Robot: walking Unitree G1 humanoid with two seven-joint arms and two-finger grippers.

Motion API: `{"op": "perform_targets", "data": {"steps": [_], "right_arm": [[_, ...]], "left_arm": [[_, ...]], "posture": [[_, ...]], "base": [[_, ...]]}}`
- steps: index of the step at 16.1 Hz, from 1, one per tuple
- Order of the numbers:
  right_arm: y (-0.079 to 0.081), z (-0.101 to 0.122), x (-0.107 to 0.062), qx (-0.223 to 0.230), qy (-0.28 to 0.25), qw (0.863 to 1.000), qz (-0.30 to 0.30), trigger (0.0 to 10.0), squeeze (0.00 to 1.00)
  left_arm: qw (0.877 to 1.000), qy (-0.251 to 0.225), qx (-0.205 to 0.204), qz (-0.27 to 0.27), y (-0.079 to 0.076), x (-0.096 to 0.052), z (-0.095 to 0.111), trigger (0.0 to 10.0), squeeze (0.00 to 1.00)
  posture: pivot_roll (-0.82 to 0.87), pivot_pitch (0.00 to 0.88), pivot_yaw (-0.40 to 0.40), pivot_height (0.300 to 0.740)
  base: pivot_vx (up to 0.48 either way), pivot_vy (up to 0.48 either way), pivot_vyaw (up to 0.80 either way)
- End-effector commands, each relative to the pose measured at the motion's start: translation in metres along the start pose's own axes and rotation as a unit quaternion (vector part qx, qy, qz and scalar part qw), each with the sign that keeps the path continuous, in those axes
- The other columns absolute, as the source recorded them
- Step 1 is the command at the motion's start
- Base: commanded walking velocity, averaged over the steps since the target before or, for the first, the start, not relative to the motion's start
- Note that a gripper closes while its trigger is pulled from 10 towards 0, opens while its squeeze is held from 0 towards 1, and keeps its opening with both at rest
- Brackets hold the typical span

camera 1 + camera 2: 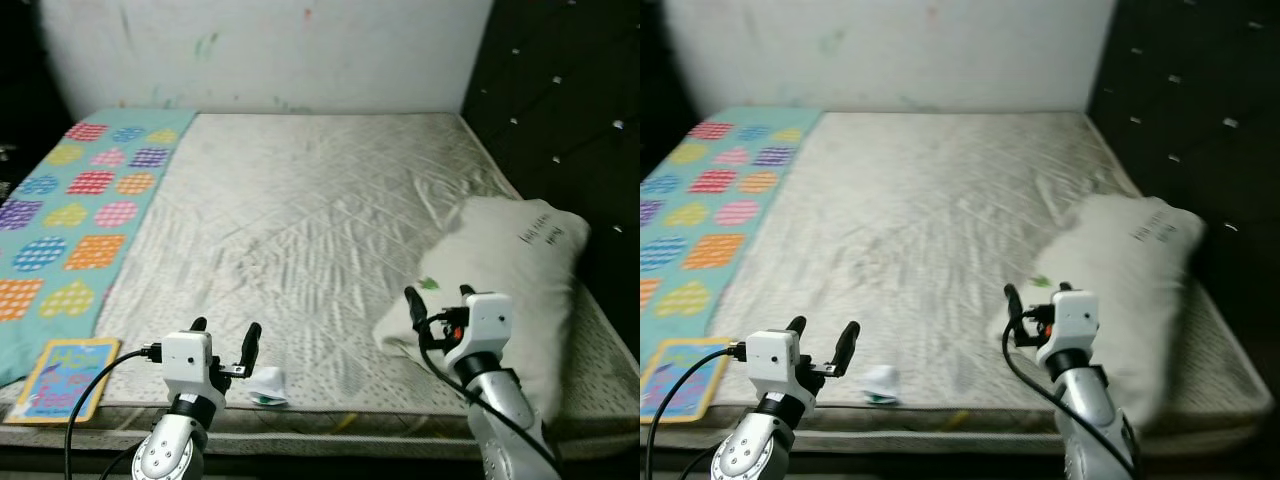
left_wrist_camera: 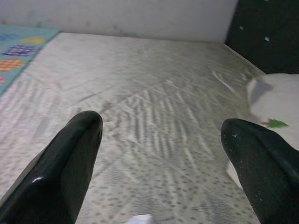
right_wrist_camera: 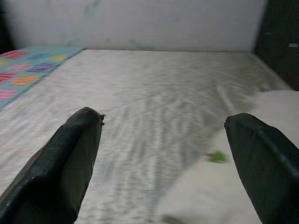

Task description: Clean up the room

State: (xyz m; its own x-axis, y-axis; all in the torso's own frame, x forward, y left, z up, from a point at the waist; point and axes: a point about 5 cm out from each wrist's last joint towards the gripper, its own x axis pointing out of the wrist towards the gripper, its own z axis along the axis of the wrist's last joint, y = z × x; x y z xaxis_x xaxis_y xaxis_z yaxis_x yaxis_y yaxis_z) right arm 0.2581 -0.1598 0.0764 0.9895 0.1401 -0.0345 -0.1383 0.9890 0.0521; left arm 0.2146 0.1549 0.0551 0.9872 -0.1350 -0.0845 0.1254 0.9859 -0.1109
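Note:
A bare quilted mattress (image 1: 300,220) lies before me. A white pillow (image 1: 510,270) with a small green mark rests near its right edge. A crumpled white scrap (image 1: 267,385) with a bit of green sits at the front edge. A children's book (image 1: 68,378) with a yellow and blue cover lies at the front left corner. My left gripper (image 1: 225,335) is open, held above the front edge just left of the scrap. My right gripper (image 1: 438,297) is open too, right at the near end of the pillow. Nothing is between either pair of fingers.
A teal blanket (image 1: 80,210) with coloured patches covers the mattress's left side. A white wall (image 1: 270,50) stands behind the bed and a dark tufted headboard (image 1: 560,110) runs along the right.

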Motion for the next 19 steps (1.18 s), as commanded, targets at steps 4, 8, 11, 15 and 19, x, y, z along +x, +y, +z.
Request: {"op": "perform_targets", "data": {"steps": [4, 8, 11, 15, 19], "right_arm": [[0.005, 0.014, 0.011, -0.011, -0.022, 0.999, 0.022, 10.0, 0.0], [0.007, 0.007, 0.007, -0.011, -0.009, 1.0, 0.026, 10.0, 0.0], [0.012, 0.005, 0.008, -0.012, -0.007, 0.999, 0.036, 10.0, 0.0], [0.015, 0.005, 0.013, -0.015, -0.008, 0.999, 0.046, 10.0, 0.0], [0.018, 0.005, 0.013, -0.023, -0.012, 0.998, 0.053, 10.0, 0.0]], "left_arm": [[1.0, -0.006, -0.001, 0.014, 0.004, 0.006, 0.003, 10.0, 0.0], [1.0, 0.001, 0.001, 0.024, 0.009, 0.004, 0.002, 10.0, 0.0], [1.0, -0.003, 0.002, 0.026, 0.01, 0.006, 0.004, 10.0, 0.0], [1.0, -0.016, 0.004, 0.019, 0.006, 0.005, 0.007, 10.0, 0.0], [1.0, -0.016, -0.002, 0.01, 0.005, 0.005, 0.008, 10.0, 0.0]], "posture": [[0.05, 0.0, 0.008, 0.74], [0.06, 0.0, 0.008, 0.74], [0.06, 0.0, 0.009, 0.74], [0.07, 0.0, 0.009, 0.74], [0.08, 0.0, 0.01, 0.74]], "base": [[0.0, 0.48, 0.0], [0.0, 0.48, 0.0], [0.0, 0.48, 0.0], [0.0, 0.0, 0.0], [0.0, 0.0, 0.11]]}}
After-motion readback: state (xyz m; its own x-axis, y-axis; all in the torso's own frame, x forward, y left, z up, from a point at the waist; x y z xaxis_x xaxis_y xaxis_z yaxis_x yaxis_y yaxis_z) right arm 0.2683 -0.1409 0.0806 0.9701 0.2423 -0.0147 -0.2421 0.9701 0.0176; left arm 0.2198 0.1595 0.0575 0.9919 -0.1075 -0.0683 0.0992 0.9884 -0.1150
